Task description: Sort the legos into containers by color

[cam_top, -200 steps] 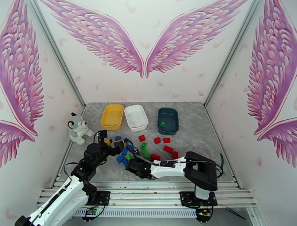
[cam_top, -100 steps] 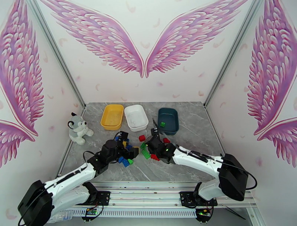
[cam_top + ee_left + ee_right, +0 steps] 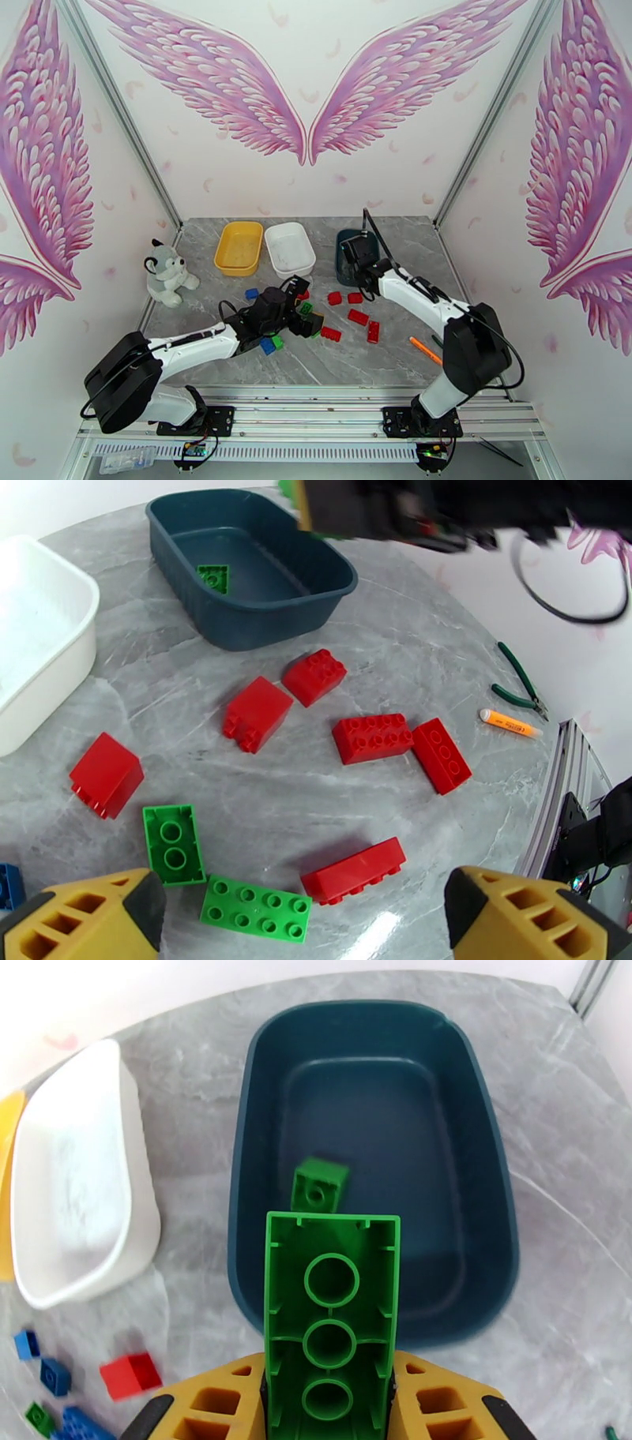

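Right pincer (image 3: 332, 1393), clenched on a long green lego (image 3: 332, 1299), hovers above the teal tray (image 3: 483, 1157); next move likely calls for releasing it inside.

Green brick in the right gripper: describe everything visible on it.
The long green brick is glossy plastic, seen from its hollow underside: three round tubes in a row inside thin walls. The right gripper clamps its near end between yellow fingers; its far end reaches over the near rim of the dark teal tray, toward a smaller green brick inside.
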